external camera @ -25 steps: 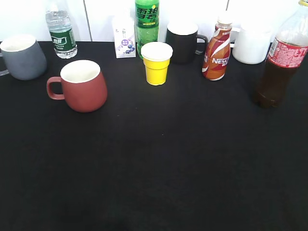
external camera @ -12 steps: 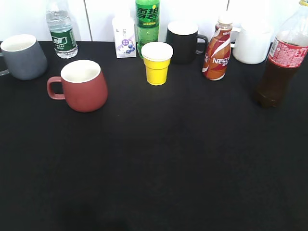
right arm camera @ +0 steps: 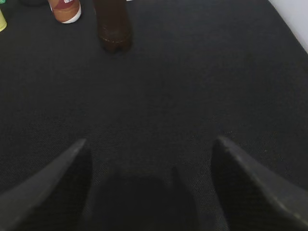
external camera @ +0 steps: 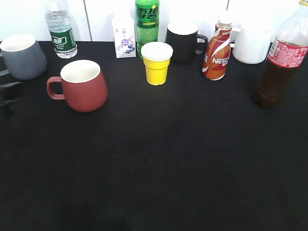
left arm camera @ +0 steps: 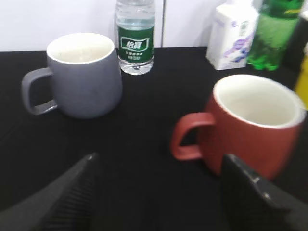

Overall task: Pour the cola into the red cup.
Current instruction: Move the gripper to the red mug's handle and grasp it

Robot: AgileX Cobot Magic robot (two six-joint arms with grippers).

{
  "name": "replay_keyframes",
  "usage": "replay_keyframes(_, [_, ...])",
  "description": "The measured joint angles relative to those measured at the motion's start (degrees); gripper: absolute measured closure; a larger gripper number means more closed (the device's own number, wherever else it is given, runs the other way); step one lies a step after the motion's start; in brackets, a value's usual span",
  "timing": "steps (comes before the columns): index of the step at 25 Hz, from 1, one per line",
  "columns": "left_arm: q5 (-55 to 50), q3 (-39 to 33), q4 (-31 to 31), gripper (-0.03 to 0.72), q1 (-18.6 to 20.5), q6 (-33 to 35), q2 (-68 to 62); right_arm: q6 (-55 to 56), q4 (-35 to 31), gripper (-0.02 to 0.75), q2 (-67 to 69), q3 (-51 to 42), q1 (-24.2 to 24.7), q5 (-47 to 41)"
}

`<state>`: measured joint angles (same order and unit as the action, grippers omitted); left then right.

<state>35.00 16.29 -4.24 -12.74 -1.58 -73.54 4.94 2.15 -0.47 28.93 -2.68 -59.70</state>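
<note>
Nothing held yet; reads as the approach step, pour not started.

Red cup (external camera: 83, 86) is the reference point. It stands upright on the black table (external camera: 159, 168), handle toward the grey mug (external camera: 21, 56), mouth up and unobstructed, so it looks ready to receive as it sits. Grey mug is just behind and to its handle side, water bottle (external camera: 61, 30) further back. Yellow cup (external camera: 156, 63) stands on the other side of the red cup, near but apart.

Cola (external camera: 280, 65) is well apart from the red cup, at the far opposite edge of the table, upright, with the Nestle bottle (external camera: 217, 48) between the two and set further back.

Left gripper (left arm camera: 159, 192): fingers spread wide, nothing between them. The red cup's handle (left arm camera: 188, 137) sits ahead, in line with the gap. In the exterior view its tip just shows at the frame edge, on the cup's handle side. My read is that it's positioned to steady or grab the cup.

Right gripper (right arm camera: 149, 185): fingers apart, empty, well above bare cloth. The cola's base (right arm camera: 113, 29) is ahead of it, well clear. It's on the cola's side, so it's likely the pouring arm.

Risk: the cola is tall, so a low grip could tip it.
</note>
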Motion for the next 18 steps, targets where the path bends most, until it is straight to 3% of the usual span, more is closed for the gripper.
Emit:
replay_keyframes(5, [20.6,0.1,4.9,0.103,0.0,0.0,-16.3,0.0,0.0,0.153,0.0,0.0,0.0,0.0])
replay_keyframes(9, [24.2,3.6,5.0,0.103,0.0,-0.1,-26.2,0.0,0.0,0.153,0.0,0.0,0.0,0.0])
replay_keyframes(18, [26.3,9.8,5.0,0.103,1.1,-0.2,-34.4,0.0,0.0,0.153,0.0,0.0,0.0,0.0])
